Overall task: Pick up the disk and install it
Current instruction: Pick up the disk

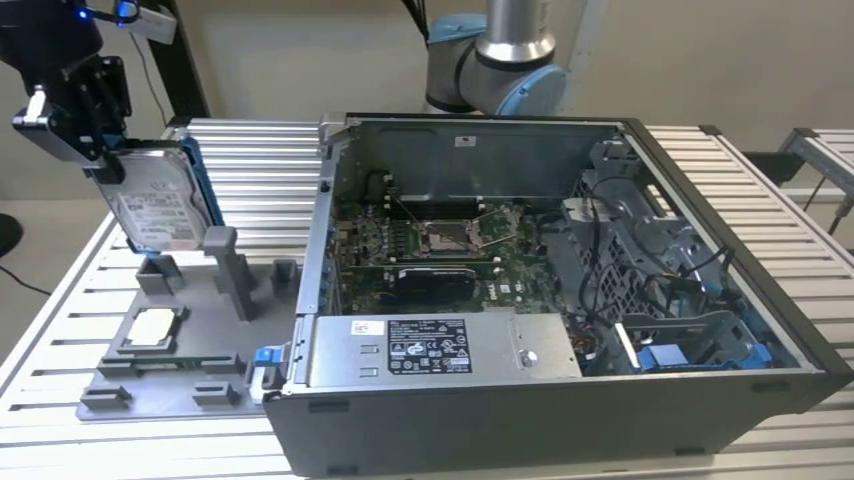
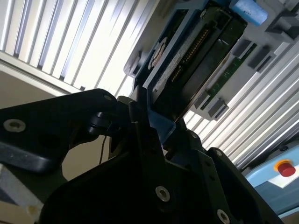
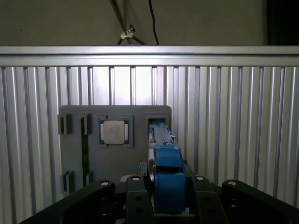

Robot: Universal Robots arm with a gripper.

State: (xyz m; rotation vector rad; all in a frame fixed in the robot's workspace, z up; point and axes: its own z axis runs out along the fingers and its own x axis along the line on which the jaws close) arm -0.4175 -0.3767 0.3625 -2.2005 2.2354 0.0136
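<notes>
The disk is a flat silver-grey slab in a blue plastic frame. It stands upright at the exterior view's left, with its white label facing out. There's print on it, but it's too small to make out. The black gripper is pinching it by the top end. In the first wrist view the fingers are clamped on either side of the blue frame. In the second wrist view you see the disk's connector edge sticking out past the gripper.

The lower end sits right over a slot in the matte grey tray. I can't tell if it's fully clear of the slot. A small square silver chip lies flat in the tray nearby.

Just beside the tray is the open case. It has a green board inside, and a grey metal box with a black label. Everything rests on a ribbed aluminium table.
</notes>
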